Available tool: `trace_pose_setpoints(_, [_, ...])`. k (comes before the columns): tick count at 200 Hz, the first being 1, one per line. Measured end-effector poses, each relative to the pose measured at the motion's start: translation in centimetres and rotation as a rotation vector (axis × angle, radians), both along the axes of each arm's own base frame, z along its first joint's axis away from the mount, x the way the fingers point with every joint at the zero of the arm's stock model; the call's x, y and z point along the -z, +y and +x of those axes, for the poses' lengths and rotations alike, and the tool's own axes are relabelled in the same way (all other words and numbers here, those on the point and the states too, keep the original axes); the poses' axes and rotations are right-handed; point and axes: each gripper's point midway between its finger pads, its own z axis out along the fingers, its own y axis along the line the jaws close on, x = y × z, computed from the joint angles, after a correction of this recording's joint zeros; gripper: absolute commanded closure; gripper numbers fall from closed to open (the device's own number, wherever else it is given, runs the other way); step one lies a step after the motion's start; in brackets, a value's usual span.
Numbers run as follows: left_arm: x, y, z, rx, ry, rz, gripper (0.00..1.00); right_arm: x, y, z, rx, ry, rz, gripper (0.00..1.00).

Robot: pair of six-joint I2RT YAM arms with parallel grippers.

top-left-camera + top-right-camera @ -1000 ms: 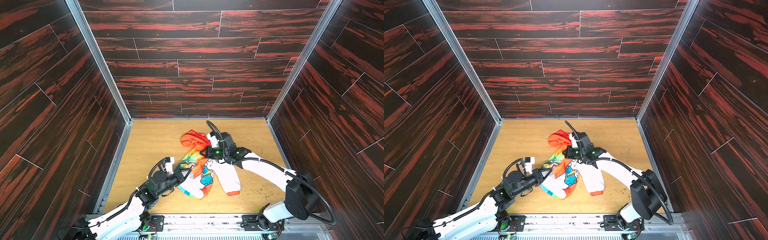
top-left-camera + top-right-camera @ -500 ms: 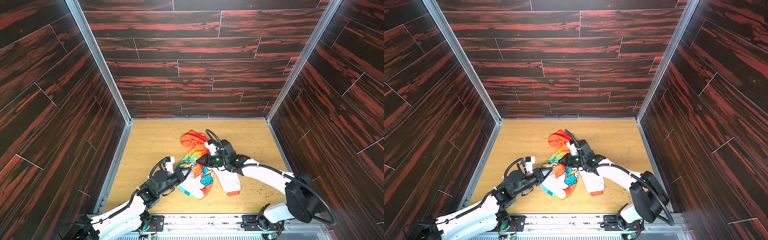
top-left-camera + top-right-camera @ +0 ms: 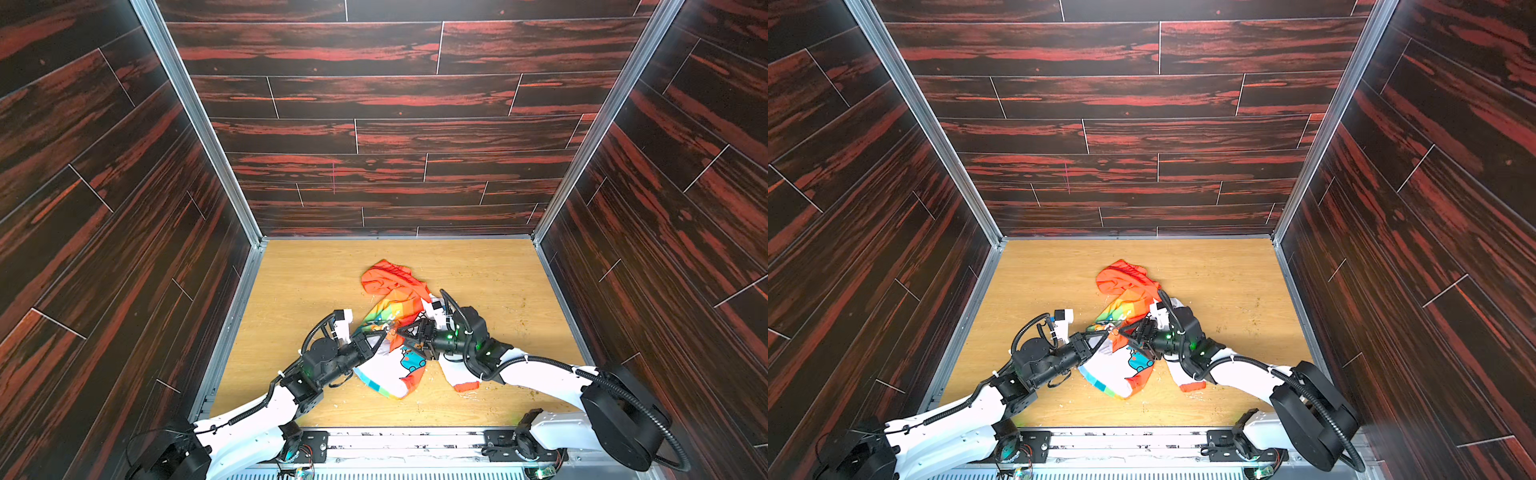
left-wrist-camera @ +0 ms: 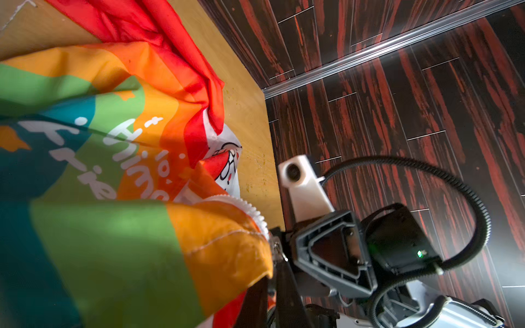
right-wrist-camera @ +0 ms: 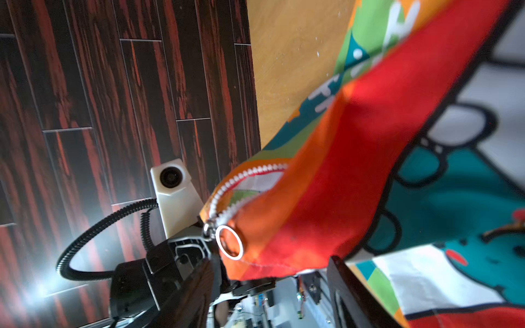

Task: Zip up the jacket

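Note:
The jacket [image 3: 395, 307] lies crumpled mid-floor, orange-red hood [image 3: 384, 278] at the far end, in both top views [image 3: 1125, 307]. My left gripper [image 3: 384, 332] is shut on the jacket's orange bottom corner [image 4: 227, 255], beside the white zipper teeth [image 4: 251, 208]. My right gripper [image 3: 405, 338] faces it tip to tip and is open. In the right wrist view its jaws stand wide apart either side of the red-orange hem [image 5: 298, 250]. The zipper slider's ring pull [image 5: 229, 242] hangs just beyond them, and the teeth [image 5: 247, 173] part above the slider.
Dark wood-panel walls [image 3: 374, 124] close in the light wooden floor [image 3: 478, 282] on three sides. The arm mounts run along the front rail [image 3: 395, 440]. A white sleeve with a red cuff [image 3: 465, 384] lies beside the right arm.
My right gripper has moved from the jacket's upper part down towards the left gripper and has opened. The left gripper stayed shut in place.

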Motion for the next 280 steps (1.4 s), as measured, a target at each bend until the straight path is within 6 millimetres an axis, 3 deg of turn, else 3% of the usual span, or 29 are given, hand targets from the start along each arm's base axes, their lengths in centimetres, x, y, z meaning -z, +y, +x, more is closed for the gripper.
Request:
trace_pose_setpoints(37, [-0.4, -0.2, 0.0, -0.002, -0.015, -0.011, 1.00, -2.3, 1.4, -0.4, 0.022, 0.003, 0.086, 0.31])
trace_pose_setpoints(82, [-1.3, -0.7, -0.1, 0.009, -0.033, -0.031, 1.00, -4.1, 2.3, 0.8, 0.065, -0.017, 0.152, 0.32])
trace_pose_setpoints(101, [-1.6, -1.0, -0.3, 0.016, -0.037, -0.036, 1.00, -4.0, 2.6, 1.2, 0.074, -0.011, 0.159, 0.46])
trace_pose_setpoints(141, [-1.7, -1.3, -0.5, 0.019, -0.038, -0.044, 1.00, -4.1, 2.6, 1.6, 0.091, -0.029, 0.166, 0.61])
trace_pose_setpoints(161, [-1.9, -1.2, -0.4, 0.011, -0.042, -0.051, 1.00, -3.8, 2.5, 1.7, 0.100, -0.036, 0.146, 0.82])
trace_pose_setpoints(175, [-1.6, -1.1, -0.5, 0.008, -0.033, -0.049, 0.87, -3.8, 2.4, 2.0, 0.110, -0.052, 0.137, 0.95])
trace_pose_setpoints(209, [-2.3, -0.8, -0.7, 0.001, -0.047, -0.069, 0.41, -3.7, 2.3, 2.1, 0.111, -0.060, 0.125, 1.00])
trace_pose_setpoints(236, [-2.7, 0.1, -0.9, -0.034, -0.045, -0.108, 0.38, -3.6, 2.4, 2.0, 0.102, -0.072, 0.121, 1.00])
trace_pose_setpoints(280, [-0.1, 1.2, -0.7, -0.093, 0.021, -0.093, 0.40, -2.9, 2.4, 1.6, 0.062, -0.119, 0.075, 1.00])
